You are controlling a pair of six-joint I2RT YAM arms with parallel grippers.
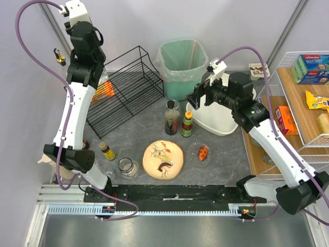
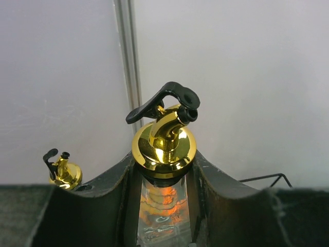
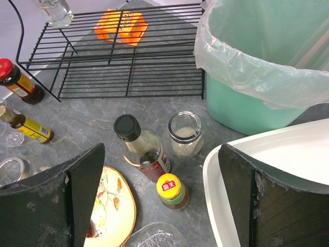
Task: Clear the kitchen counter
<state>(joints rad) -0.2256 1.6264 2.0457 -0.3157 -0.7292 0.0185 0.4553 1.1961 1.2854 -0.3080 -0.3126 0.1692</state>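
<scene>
Far left of the round cream plate painted with a bird (image 1: 163, 159), and lifted up by the wall, the left claw (image 2: 164, 172) is closed about the neck of a clear glass bottle with a gold pourer top (image 2: 163, 146). What is in the bottle I cannot tell. The plate lies on the dark grey mottled stone bench (image 1: 139, 128), which spreads under everything here. Left of the plate stands a small yellow-labelled bottle of dark liquid (image 1: 107, 151). Nearer the plate is a clear glass jar (image 1: 126, 166) that looks empty.

Beyond the plate stand a tall black-capped bottle with some dark sauce in it (image 1: 171, 119), an open glass jar with pale grains at its bottom (image 3: 184, 135) and a squat yellow-capped bottle (image 1: 186, 125). Just right of the plate, a clear glass dish (image 1: 199, 158) holds something orange-red.

Beyond and right of the plate, the right claw (image 3: 162, 154) hangs with its jaws spread wide, gripping nothing. It is beside a white plastic tub (image 1: 221, 123). Farther back from the plate stands a green bin lined with a clear bag (image 1: 182, 67).
</scene>
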